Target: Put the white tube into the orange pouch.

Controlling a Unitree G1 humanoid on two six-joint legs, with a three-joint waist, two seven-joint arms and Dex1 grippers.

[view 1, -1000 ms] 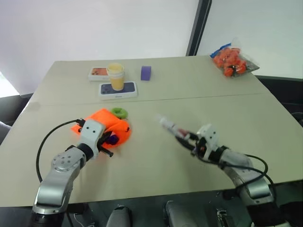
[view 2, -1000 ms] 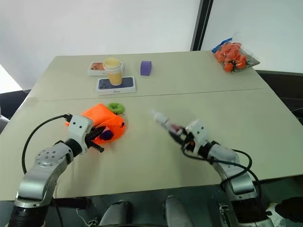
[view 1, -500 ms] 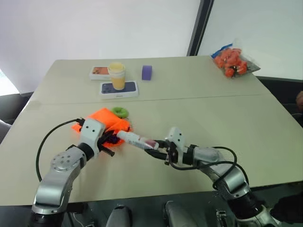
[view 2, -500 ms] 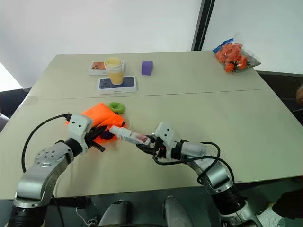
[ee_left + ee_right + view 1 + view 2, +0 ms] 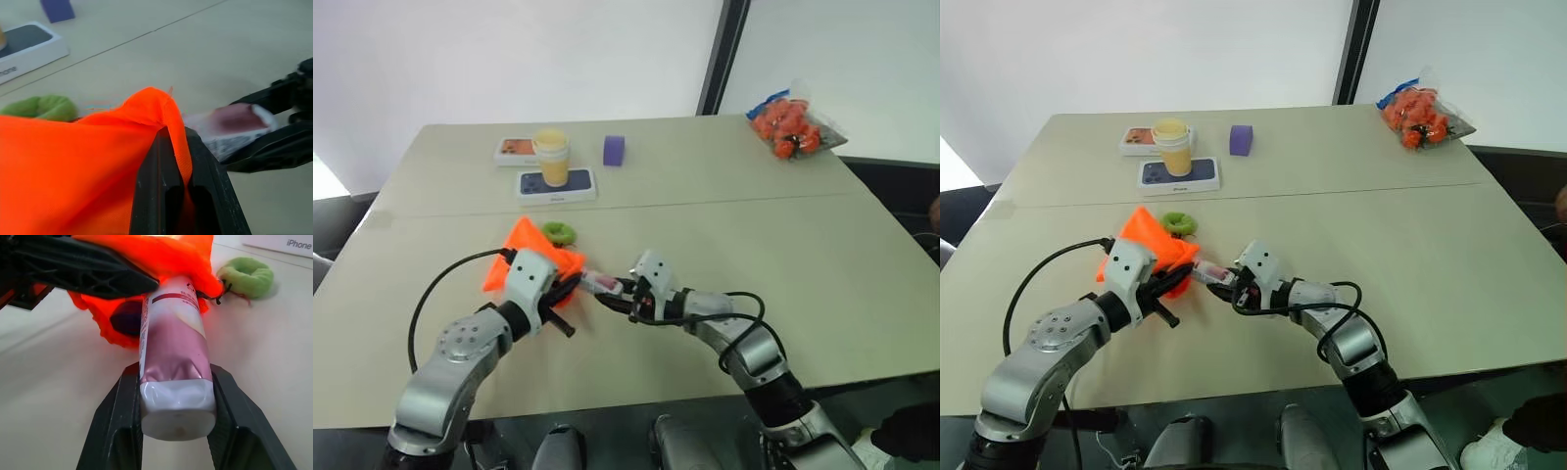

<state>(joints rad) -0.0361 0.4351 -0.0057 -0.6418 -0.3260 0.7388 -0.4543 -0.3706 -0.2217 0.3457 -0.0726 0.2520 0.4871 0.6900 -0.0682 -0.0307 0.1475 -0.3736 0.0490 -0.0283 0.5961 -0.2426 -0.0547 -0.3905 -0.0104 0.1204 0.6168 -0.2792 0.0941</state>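
the left gripper (image 5: 570, 291) is pressed together on an edge of the orange pouch (image 5: 522, 257), lifting it at the table's (image 5: 862, 255) near left. just right, the right gripper (image 5: 612, 295) pinches the white tube (image 5: 599, 282), its tip at the pouch's mouth.

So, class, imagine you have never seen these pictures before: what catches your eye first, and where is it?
The bright orange pouch stands out at the near middle of the table, its edge pinched in the shut left hand. The right hand grips the white tube and points its far end into the pouch's mouth. At the far right corner lies a clear bag of orange fruit.
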